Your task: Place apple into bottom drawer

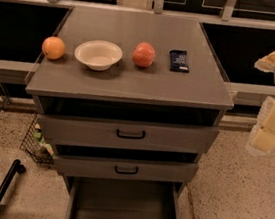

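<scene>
The apple (143, 55), red with a paler blush, sits on the grey cabinet top (131, 83), right of the white bowl (98, 54). The bottom drawer (124, 205) is pulled out below the two handled drawers, and its plain grey inside holds nothing. My gripper (271, 124) is at the right edge of the view, beside the cabinet and well to the right of the apple. It holds nothing that I can see.
An orange (53, 48) sits at the left of the top. A dark snack packet (178, 60) lies right of the apple. A wire basket (37, 143) stands on the floor at the cabinet's left. A black pole (3, 189) leans at lower left.
</scene>
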Robot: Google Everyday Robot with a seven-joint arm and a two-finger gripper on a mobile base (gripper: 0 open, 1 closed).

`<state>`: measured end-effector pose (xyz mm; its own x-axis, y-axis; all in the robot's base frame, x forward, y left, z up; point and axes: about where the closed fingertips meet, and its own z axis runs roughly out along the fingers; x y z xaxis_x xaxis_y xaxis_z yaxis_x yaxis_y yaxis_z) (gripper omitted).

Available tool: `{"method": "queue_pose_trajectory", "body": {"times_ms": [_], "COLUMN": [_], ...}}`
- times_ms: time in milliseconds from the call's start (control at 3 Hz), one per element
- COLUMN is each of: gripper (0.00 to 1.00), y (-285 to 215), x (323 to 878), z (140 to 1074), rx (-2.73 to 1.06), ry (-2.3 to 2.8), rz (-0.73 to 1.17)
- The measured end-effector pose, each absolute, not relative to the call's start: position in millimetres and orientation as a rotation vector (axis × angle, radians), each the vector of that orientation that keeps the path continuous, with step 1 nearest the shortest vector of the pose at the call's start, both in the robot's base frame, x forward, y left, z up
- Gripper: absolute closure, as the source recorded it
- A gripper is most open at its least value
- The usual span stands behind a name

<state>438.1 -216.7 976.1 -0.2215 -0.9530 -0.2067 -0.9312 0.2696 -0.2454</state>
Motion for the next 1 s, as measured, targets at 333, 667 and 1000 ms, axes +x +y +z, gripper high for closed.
{"method": "queue_pose_trajectory", "body": {"times_ms": [333,667,1000], "gripper": [0.0,0.0,0.0], "y": [-217,-215,-206], "x": [438,446,474], "z": [976,976,964], "rx": [-1.725,-1.685,-1.639], "ry": [2.232,2.223,2.213], "rz": [-0.098,-0.096,-0.077]}}
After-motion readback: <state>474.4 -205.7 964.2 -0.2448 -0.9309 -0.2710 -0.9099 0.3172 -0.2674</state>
